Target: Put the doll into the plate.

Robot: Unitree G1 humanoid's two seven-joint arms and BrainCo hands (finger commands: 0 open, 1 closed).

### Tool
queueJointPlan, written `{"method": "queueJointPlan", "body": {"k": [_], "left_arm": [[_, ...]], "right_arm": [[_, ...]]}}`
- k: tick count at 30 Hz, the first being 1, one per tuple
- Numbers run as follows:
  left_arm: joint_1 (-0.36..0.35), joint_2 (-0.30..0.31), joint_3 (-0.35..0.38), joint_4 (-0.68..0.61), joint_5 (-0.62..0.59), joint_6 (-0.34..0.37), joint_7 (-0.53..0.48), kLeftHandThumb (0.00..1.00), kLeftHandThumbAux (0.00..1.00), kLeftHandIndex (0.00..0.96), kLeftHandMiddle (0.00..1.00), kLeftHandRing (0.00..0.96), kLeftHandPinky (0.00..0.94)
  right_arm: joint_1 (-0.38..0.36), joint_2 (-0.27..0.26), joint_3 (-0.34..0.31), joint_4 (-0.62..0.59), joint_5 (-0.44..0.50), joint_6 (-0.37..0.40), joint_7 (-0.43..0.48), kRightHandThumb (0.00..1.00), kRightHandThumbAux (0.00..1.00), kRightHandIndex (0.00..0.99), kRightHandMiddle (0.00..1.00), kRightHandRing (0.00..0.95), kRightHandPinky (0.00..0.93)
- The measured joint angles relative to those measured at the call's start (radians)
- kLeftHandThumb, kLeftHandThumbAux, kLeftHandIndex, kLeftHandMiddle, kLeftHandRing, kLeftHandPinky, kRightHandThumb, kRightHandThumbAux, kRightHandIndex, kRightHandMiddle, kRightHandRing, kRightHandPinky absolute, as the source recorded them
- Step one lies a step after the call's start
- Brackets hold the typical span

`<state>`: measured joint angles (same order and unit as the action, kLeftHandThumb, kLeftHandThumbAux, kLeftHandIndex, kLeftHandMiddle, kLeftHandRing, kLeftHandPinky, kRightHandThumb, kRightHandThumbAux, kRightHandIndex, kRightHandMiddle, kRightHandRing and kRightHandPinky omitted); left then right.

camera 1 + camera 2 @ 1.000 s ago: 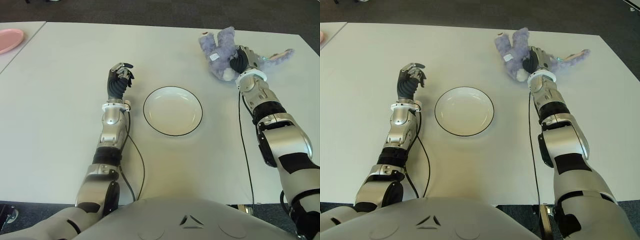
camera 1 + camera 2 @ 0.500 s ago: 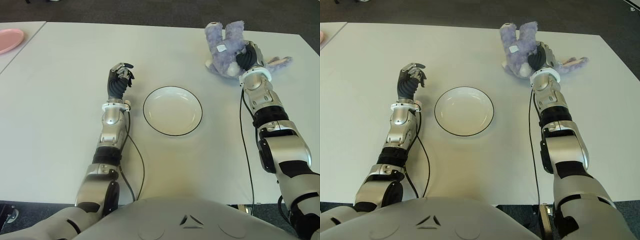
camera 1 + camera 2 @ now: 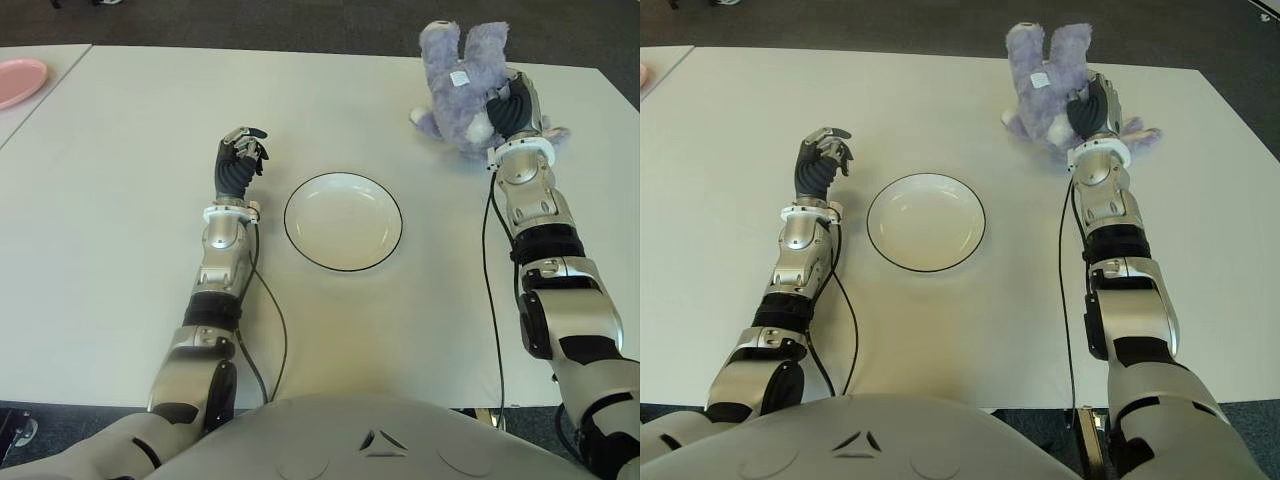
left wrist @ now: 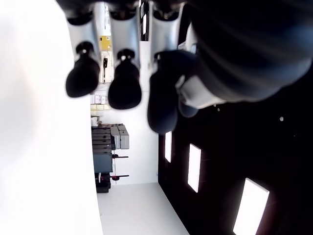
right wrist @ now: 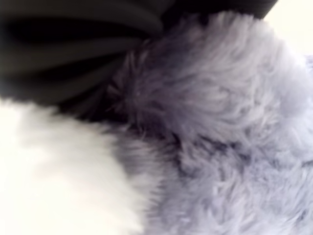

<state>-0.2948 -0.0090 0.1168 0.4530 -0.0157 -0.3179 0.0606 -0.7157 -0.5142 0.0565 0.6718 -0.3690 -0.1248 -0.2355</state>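
Observation:
A purple plush doll (image 3: 460,85) with a white tail hangs upside down at the table's far right, legs up. My right hand (image 3: 512,108) is shut on it, and its fur (image 5: 220,127) fills the right wrist view. The white plate (image 3: 343,221) with a dark rim lies mid-table, to the left of the doll and nearer me. My left hand (image 3: 240,160) shows left of the plate, fingers (image 4: 124,85) curled, holding nothing.
A pink plate (image 3: 20,78) sits on a neighbouring table at the far left. The white table (image 3: 120,200) ends at a dark floor beyond its far edge. Cables run along both forearms.
My right hand has lifted the doll off the table and carried it up and to the right, tipping it legs-up. The left hand and plate stayed put.

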Motion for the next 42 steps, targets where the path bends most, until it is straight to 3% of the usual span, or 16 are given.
{"method": "queueJointPlan", "body": {"k": [9, 11, 14, 17, 31, 42], "left_arm": [[-0.012, -0.001, -0.001, 0.019, 0.000, 0.000, -0.003, 0.716, 0.700, 0.444, 0.734, 0.759, 0.756], [-0.015, -0.001, -0.001, 0.023, 0.000, 0.000, -0.002, 0.716, 0.700, 0.444, 0.733, 0.760, 0.748], [-0.022, -0.002, -0.002, 0.034, 0.001, -0.001, -0.002, 0.715, 0.701, 0.443, 0.732, 0.758, 0.744], [-0.029, -0.002, -0.002, 0.046, 0.005, -0.003, -0.002, 0.715, 0.701, 0.443, 0.734, 0.760, 0.756], [-0.069, 0.002, 0.004, 0.115, 0.005, -0.019, 0.000, 0.715, 0.701, 0.443, 0.726, 0.752, 0.733], [-0.092, 0.003, 0.015, 0.153, 0.005, -0.031, -0.013, 0.716, 0.701, 0.443, 0.722, 0.747, 0.727]], "right_arm": [[0.025, 0.009, -0.006, -0.106, -0.003, -0.015, -0.008, 0.953, 0.659, 0.378, 0.501, 0.524, 0.863], [0.033, 0.009, -0.006, -0.129, -0.005, -0.023, -0.008, 0.895, 0.670, 0.386, 0.517, 0.727, 0.878], [0.039, 0.009, -0.005, -0.151, -0.009, -0.034, -0.008, 0.868, 0.676, 0.390, 0.525, 0.822, 0.885], [0.044, 0.009, -0.005, -0.177, -0.009, -0.042, -0.001, 0.859, 0.678, 0.392, 0.530, 0.856, 0.891], [0.070, 0.022, 0.000, -0.362, -0.013, -0.039, 0.068, 0.853, 0.679, 0.393, 0.534, 0.876, 0.895], [0.074, 0.046, 0.017, -0.437, -0.056, -0.061, 0.073, 0.853, 0.679, 0.394, 0.535, 0.879, 0.885]]}}
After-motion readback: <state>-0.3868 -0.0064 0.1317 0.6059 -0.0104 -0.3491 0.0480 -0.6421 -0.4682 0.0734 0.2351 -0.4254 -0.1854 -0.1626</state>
